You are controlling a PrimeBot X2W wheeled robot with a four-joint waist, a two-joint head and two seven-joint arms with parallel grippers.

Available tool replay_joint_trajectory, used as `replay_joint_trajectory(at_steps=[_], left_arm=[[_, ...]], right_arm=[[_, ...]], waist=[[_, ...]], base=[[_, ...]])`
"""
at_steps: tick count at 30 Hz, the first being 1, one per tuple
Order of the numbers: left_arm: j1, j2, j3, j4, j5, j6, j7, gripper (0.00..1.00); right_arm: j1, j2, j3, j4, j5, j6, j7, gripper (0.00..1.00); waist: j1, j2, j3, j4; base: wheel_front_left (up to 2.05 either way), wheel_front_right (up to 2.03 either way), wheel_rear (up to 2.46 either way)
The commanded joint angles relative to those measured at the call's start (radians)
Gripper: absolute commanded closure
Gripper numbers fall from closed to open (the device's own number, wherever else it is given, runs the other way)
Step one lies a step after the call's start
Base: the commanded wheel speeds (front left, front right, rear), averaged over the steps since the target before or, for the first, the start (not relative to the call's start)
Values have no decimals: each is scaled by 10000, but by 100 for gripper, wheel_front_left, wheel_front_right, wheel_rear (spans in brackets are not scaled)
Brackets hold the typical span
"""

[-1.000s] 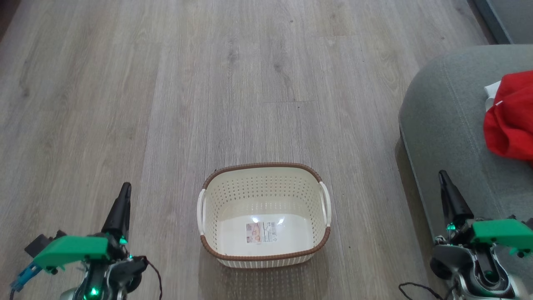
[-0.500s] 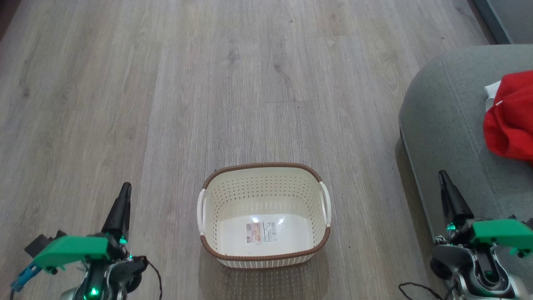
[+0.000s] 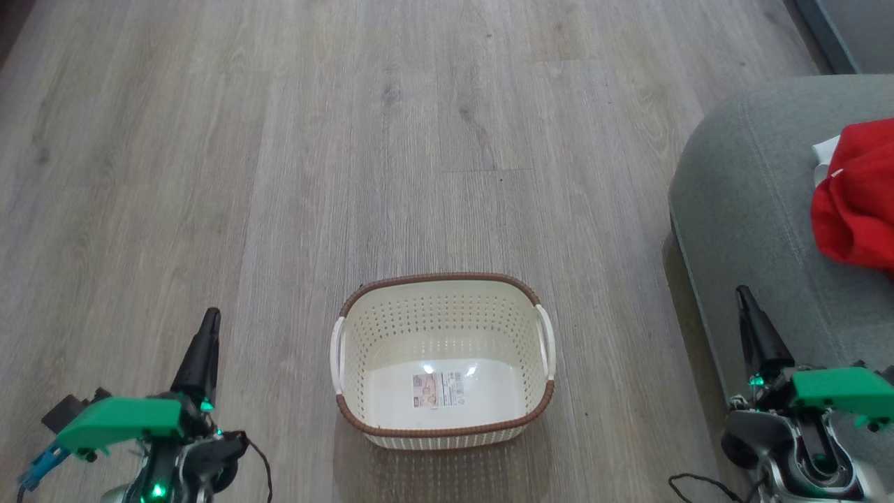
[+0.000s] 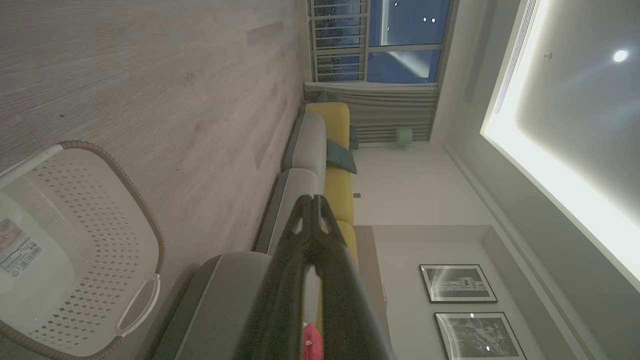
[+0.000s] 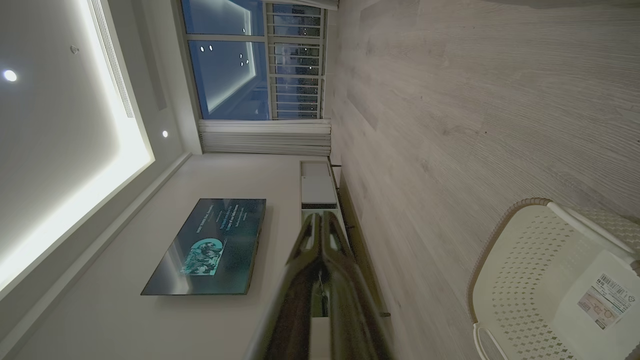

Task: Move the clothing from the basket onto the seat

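Observation:
The cream basket with its brown rim stands on the wood floor at the lower centre, holding nothing but the label sticker on its bottom. Bright red clothing with a white section lies on the grey-green seat at the right edge. My left gripper points up at the lower left, shut and holding nothing, well left of the basket. My right gripper is shut at the lower right, over the seat's front edge. The basket also lies beside the seat in the left wrist view.
Wood floor stretches ahead and to the left. A grey strip of other furniture sits at the top right corner. The left wrist view has a grey and yellow sofa by a window; the right wrist view has a wall television.

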Motion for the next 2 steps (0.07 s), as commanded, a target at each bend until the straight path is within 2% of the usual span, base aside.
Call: replay_joint_trajectory(at_steps=[1, 2], left_arm=[[-271, 81, 337, -346, -65, -94, 75, 100], [-271, 81, 337, -346, -65, -94, 75, 100]], right_arm=[[-217, -35, 177, -395, 59, 0, 42, 100], [-217, -35, 177, -395, 59, 0, 42, 100]], waist=[[0, -1, 0, 0], [0, -1, 0, 0]], base=[[0, 0, 0], [0, 0, 0]])
